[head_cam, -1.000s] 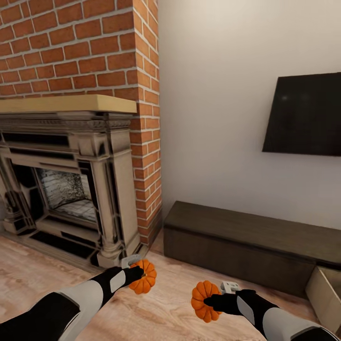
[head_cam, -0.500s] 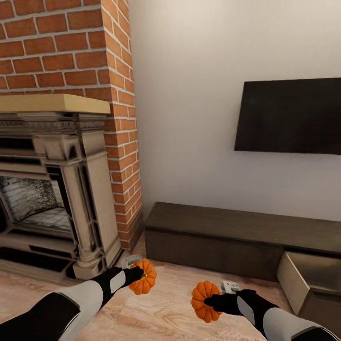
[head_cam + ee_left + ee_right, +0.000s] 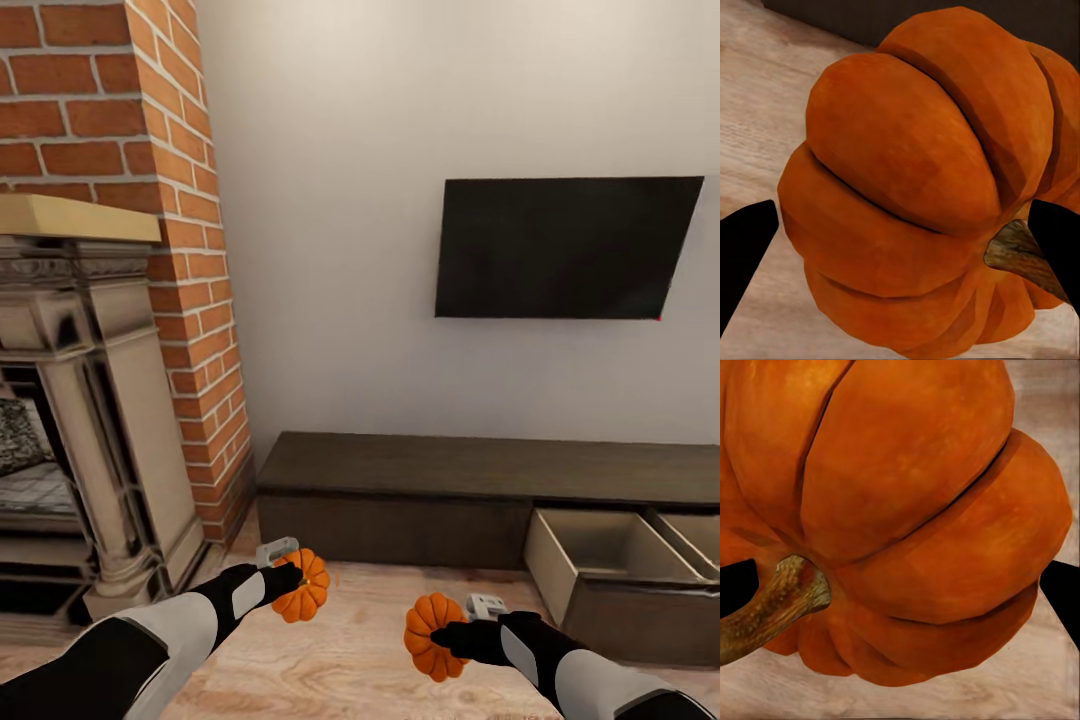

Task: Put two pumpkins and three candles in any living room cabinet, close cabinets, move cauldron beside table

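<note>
Each end effector is clamped on a pumpkin, left end effector (image 3: 290,578) on one (image 3: 303,587), right end effector (image 3: 455,632) on another (image 3: 428,636), and the cabinet's (image 3: 480,470) open drawer (image 3: 600,545) at lower right lies ahead, nearer the right arm.

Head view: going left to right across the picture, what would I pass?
Fireplace → brick column → left pumpkin → right pumpkin → TV → open drawers of the cabinet.
</note>
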Motion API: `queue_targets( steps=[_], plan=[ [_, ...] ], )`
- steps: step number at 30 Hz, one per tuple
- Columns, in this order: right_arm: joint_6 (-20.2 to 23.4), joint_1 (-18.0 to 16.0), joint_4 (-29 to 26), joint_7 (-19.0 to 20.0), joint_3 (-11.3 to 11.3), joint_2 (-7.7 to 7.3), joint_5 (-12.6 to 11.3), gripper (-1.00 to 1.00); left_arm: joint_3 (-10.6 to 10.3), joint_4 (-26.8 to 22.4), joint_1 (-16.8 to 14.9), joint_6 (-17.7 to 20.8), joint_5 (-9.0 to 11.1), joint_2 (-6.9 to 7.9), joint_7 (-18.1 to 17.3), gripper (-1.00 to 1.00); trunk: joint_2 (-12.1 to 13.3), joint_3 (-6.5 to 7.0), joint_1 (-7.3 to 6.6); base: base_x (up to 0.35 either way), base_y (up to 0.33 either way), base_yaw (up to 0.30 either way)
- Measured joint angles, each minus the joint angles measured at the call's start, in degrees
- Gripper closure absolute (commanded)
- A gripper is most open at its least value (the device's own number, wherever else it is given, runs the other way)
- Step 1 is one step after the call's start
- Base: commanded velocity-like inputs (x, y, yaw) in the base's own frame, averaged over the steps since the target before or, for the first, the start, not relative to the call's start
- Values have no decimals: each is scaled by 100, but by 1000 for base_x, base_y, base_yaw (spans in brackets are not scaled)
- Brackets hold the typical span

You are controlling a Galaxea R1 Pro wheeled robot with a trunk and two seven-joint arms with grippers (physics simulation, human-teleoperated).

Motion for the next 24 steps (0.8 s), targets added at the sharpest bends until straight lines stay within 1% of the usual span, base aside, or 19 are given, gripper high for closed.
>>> queue_targets(
  steps=[24],
  plan=[
    [0,0,0,3,0,0,1,100,-2,0,0,-1,1,0,4,100,0,1,0,0,-299,-296]
  ],
)
